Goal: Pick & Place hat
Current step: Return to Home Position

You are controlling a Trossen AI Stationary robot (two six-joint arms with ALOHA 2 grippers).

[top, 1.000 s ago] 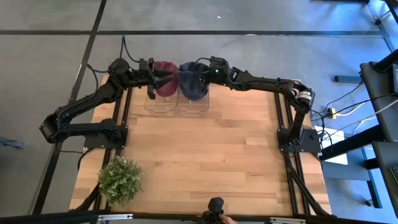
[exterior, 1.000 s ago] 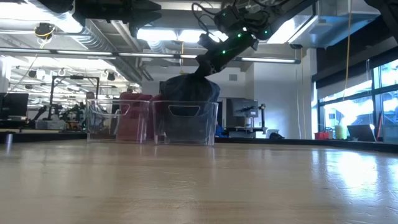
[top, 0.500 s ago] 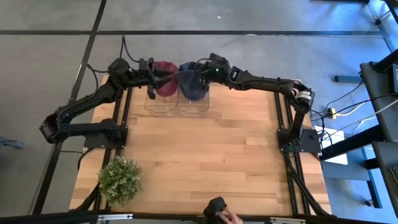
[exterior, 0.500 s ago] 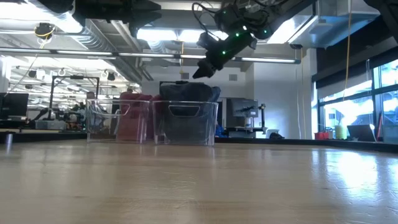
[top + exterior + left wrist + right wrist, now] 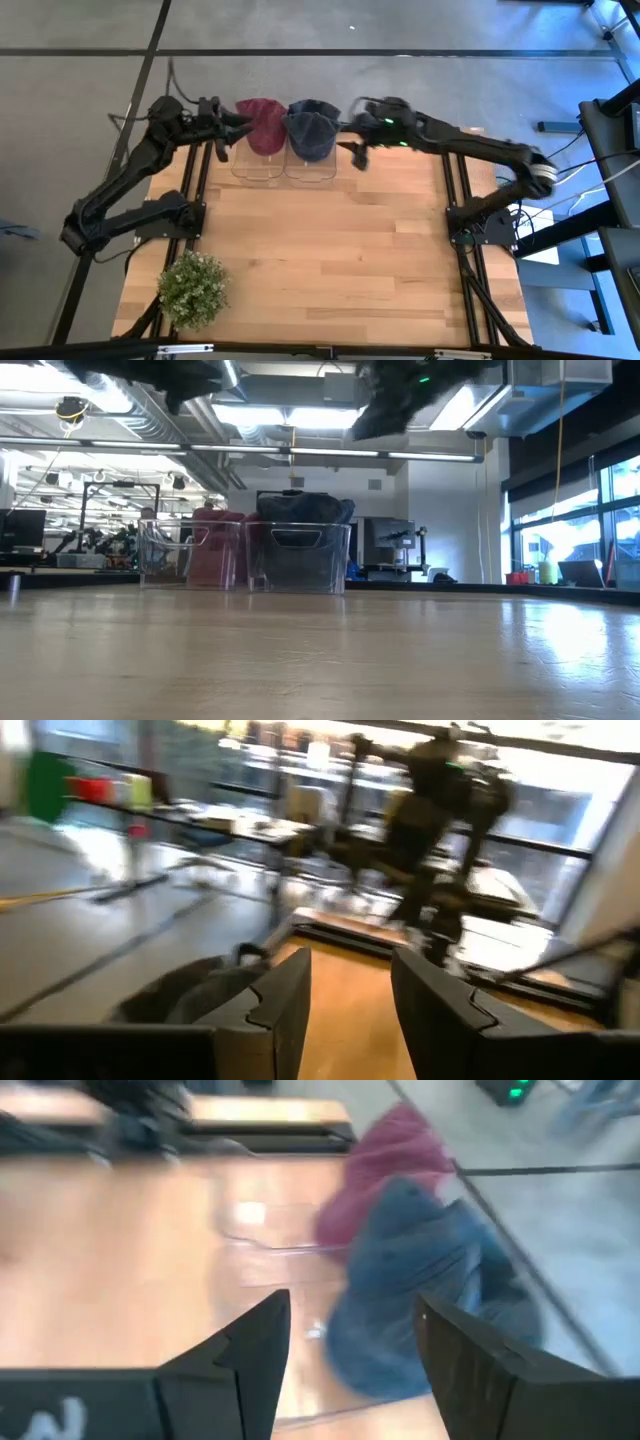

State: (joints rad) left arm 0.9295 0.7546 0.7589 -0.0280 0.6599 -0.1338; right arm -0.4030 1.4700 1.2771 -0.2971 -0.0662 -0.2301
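Note:
Two clear bins stand side by side at the table's far edge. A dark blue hat (image 5: pixel 312 130) sits crumpled in the right bin (image 5: pixel 298 565), its top above the rim. A red hat (image 5: pixel 262 124) sits in the left bin (image 5: pixel 185 560). My right gripper (image 5: pixel 350 142) hangs open just right of the blue hat's bin, touching nothing; its wrist view looks down on the blue hat (image 5: pixel 420 1300) and red hat (image 5: pixel 385 1165). My left gripper (image 5: pixel 236 128) hangs open just left of the red hat's bin, nothing between its fingers (image 5: pixel 285 1005).
A potted green plant (image 5: pixel 192 288) stands at the table's near left corner. The wooden tabletop (image 5: pixel 330 250) spreads out in front of the bins. Dark frame rails run along the table's left and right edges, where the arm bases stand.
My right gripper has opened and let go of the blue hat, which has sunk from a bunched peak into its bin. The gripper has then risen and drawn back toward the table's right edge. My left gripper has drawn back from the red hat toward the left edge.

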